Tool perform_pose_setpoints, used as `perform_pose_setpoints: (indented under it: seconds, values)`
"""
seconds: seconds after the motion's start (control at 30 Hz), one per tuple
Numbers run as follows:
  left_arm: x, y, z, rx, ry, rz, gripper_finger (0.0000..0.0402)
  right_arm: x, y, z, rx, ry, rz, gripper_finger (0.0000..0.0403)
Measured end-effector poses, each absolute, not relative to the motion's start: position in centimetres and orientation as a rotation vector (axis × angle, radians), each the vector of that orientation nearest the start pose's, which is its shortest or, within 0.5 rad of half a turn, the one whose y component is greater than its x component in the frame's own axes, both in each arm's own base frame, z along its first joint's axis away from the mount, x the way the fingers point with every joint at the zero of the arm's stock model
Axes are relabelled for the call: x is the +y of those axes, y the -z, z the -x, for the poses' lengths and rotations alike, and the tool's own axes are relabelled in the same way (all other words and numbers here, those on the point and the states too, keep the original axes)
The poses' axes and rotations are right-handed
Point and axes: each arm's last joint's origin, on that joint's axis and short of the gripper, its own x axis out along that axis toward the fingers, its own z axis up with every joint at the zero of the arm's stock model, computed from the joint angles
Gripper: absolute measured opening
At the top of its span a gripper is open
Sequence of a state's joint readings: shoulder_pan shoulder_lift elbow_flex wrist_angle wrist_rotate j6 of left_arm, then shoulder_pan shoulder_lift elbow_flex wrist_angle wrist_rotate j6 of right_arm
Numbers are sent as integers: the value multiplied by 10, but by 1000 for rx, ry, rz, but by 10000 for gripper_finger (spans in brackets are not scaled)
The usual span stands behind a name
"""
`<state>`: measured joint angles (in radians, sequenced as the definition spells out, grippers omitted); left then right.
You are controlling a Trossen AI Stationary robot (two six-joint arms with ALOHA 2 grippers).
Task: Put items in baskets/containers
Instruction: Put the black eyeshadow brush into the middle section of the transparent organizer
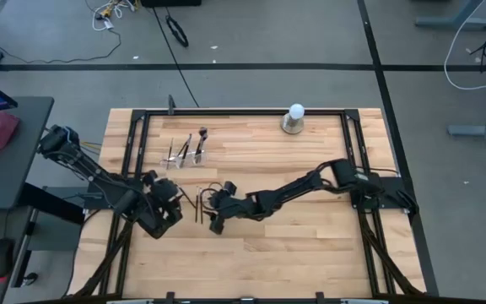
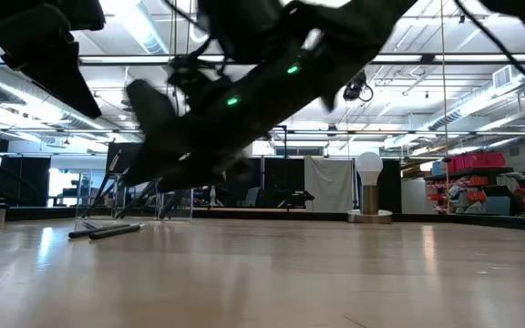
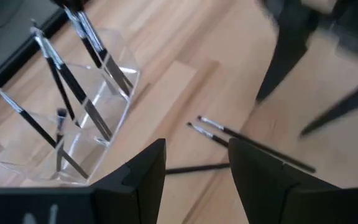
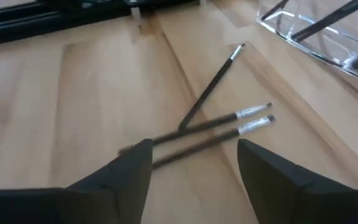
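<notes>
- The clear holder [image 1: 185,154] stands on the wooden table [image 1: 310,245] toward the far left part, and several brushes [image 3: 73,81] stand tilted inside its compartments.
- In the left wrist view the holder [image 3: 86,124] is cut off at the picture's edge, so the exact number of brushes in it cannot be counted.
- Three brushes lie loose on the table [image 4: 61,106] between the two grippers: two side by side with silver ferrules [image 4: 216,134], and one more [image 4: 211,87] crossing them at an angle.
- In the high view these loose brushes [image 1: 199,205] are only thin dark lines, partly hidden by the arms.
- The left gripper [image 1: 169,203] is near the table's front left, just beside the loose brushes; its fingers [image 3: 143,180] are spread apart and hold nothing.
- The right gripper [image 1: 218,211] reaches across from the right side, also close to the loose brushes; its fingers [image 4: 132,171] are apart and empty, above the two parallel brushes.
- In the low view the arms are dark blurred shapes, and the grippers' tips are hard to make out there.
- A white light bulb on a grey base [image 1: 294,119] stands at the far edge, well apart from the brushes.
</notes>
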<state>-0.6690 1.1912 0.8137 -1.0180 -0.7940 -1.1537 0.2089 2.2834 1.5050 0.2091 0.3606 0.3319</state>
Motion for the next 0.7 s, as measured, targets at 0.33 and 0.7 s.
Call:
perform_pose_setpoints:
  seconds: [0.33,0.7]
  values:
    - [-106,-229,-155,701,-637,110,181,64,-108,-502,508,328,-139,222]
    - [-106,-230,-155,677,-644,105,181,56,-91,-505,522,323,-160,220]
